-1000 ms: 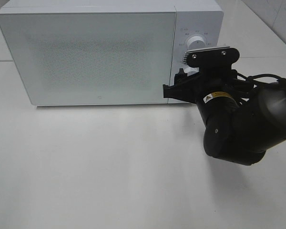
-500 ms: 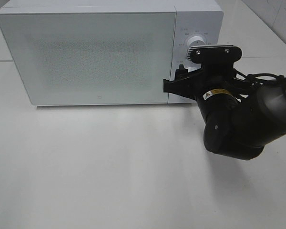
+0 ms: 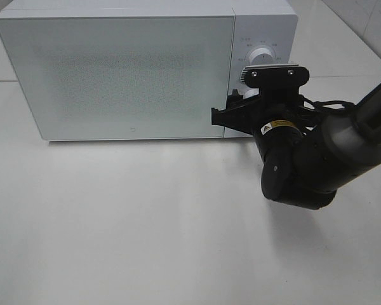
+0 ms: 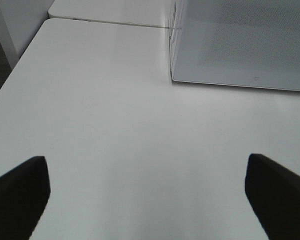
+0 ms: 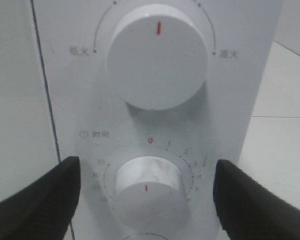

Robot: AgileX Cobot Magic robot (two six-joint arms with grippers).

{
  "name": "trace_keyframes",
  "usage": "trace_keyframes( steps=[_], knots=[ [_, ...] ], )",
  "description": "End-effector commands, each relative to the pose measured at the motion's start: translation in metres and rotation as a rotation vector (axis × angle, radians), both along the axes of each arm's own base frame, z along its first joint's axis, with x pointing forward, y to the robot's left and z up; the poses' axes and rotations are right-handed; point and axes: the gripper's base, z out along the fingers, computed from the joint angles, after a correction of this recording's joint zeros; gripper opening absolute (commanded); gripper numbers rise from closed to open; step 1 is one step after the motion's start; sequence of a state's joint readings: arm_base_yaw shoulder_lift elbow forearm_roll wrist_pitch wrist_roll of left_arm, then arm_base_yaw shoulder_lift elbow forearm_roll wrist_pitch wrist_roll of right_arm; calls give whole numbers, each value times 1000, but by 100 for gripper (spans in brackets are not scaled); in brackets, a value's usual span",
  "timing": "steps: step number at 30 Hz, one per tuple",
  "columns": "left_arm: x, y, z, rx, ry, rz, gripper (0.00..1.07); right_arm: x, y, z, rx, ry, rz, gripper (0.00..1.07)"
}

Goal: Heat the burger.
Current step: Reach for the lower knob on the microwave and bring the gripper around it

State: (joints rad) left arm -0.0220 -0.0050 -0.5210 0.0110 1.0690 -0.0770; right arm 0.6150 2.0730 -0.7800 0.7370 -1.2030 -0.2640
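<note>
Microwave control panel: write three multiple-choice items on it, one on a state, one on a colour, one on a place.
1. How is the microwave door?
A. shut
B. ajar
C. wide open

2. What colour is the mark on the upper knob?
A. blue
B. green
C. red

3. Where is the right gripper?
A. at the door's left edge
B. either side of the lower knob
C. over the upper knob

Key:
1 A, no gap shows along the door's edge.
2 C, a short red line sits near the knob's top.
3 B, the right wrist view shows its open jaws flanking that knob.
</note>
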Motion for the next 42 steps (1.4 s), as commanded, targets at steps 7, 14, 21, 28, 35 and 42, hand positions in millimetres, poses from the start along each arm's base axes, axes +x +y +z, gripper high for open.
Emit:
trace_keyframes(
  steps=[7,14,21,28,35,42],
  knots=[
    [-1,0,0,-1,-3,-1,98,9,-1,-3,37,5,-7,74],
    [-1,0,0,-1,-3,-1,98,11,1,-4,48,0,-1,74],
    [-1,0,0,-1,-3,-1,98,12,1,0,46,-42,-3,68],
    [-1,0,0,-1,-3,-1,98,12,1,1,48,-54,-6,38],
    [-1,0,0,-1,-3,-1,98,12,3,3,61,-83,16,0],
    [-1,0,0,-1,-3,-1,98,12,4,5,87,-104,23,0]
  ],
)
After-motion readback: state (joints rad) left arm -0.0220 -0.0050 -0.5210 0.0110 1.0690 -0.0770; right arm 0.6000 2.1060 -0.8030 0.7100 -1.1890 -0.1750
